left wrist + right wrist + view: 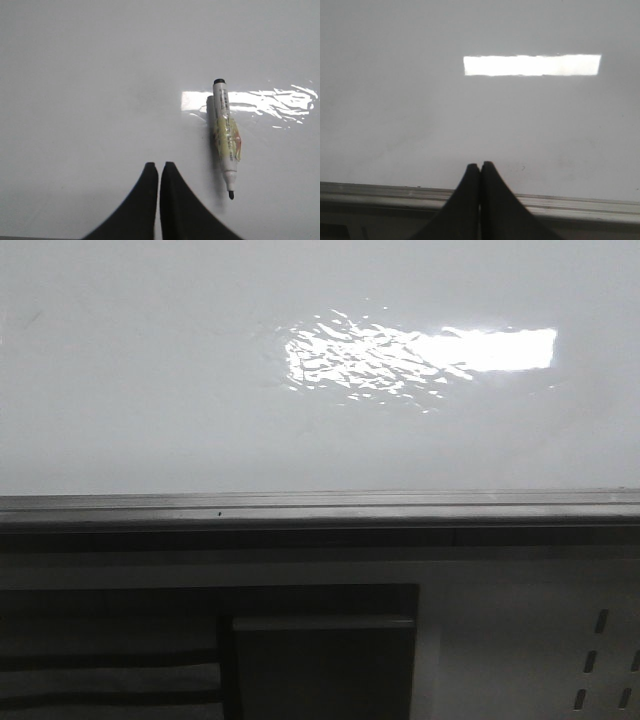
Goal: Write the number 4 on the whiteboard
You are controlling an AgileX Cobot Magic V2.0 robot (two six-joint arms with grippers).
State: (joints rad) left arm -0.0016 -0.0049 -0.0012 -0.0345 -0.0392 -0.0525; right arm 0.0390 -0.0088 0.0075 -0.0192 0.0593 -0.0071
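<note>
The whiteboard [150, 390] is a glossy white-grey surface with a bright glare patch and a grey metal rail [320, 508] along its near edge. No drawn 4 shows on it in any view. In the left wrist view a white marker [225, 135] with a yellowish label lies on the board [90, 75], uncapped, its black tip toward the fingers. My left gripper [159, 165] is shut and empty, just beside the marker's tip. My right gripper [480, 164] is shut and empty over the board's [395, 100] edge, above the rail [380, 192]. Neither gripper shows in the front view.
Below the rail in the front view stands a dark panelled cabinet [320, 660] with a pale perforated panel [600, 650] at its right. The glare patch [420, 355] lies right of the board's middle.
</note>
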